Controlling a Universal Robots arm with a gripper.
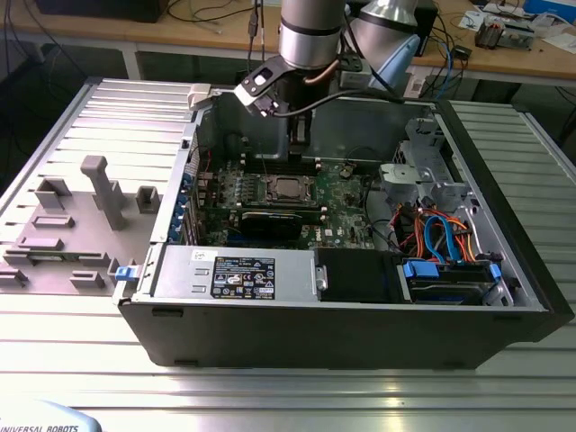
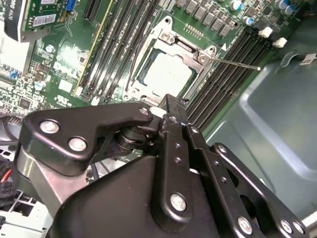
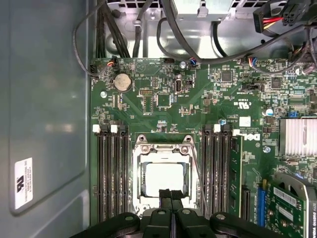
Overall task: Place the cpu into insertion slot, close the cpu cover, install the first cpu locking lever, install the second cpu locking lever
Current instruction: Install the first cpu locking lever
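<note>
One arm point(image 1: 310, 31) reaches down into one open computer case point(image 1: 360, 337), which lies on a ribbed metal table point(image 1: 270, 396). There is one cpu point(image 3: 163, 179). Its pale metal top shows through the cut-out of the one cpu cover point(image 3: 163, 153), and the cover lies flat over the one insertion slot point(image 3: 136, 206). The chip therefore sits in the slot, with a bank of long memory slots point(image 3: 113, 173) on each side. The gripper point(image 3: 171, 194) hangs above the socket. Its two fingers point(image 3: 165, 194) are pressed together with nothing between them. The second wrist view shows two thin locking levers. One lever point(image 2: 237, 63) juts straight out from a socket corner over the memory slots. The other lever point(image 2: 134, 67) runs along the opposite edge of the socket, and I cannot tell whether it is latched. The same view shows the gripper point(image 2: 171, 106) from behind, with its black links close to the camera. The first wrist view adds one round coin battery point(image 3: 122, 82) and one finned heat sink point(image 3: 297, 136) on the green board. The exterior view takes in one long black graphics card point(image 1: 270, 221) beside the cpu point(image 1: 290, 187), one labelled power supply point(image 1: 234, 273), and a grey fixture point(image 1: 90, 216) on the exterior view's left.
</note>
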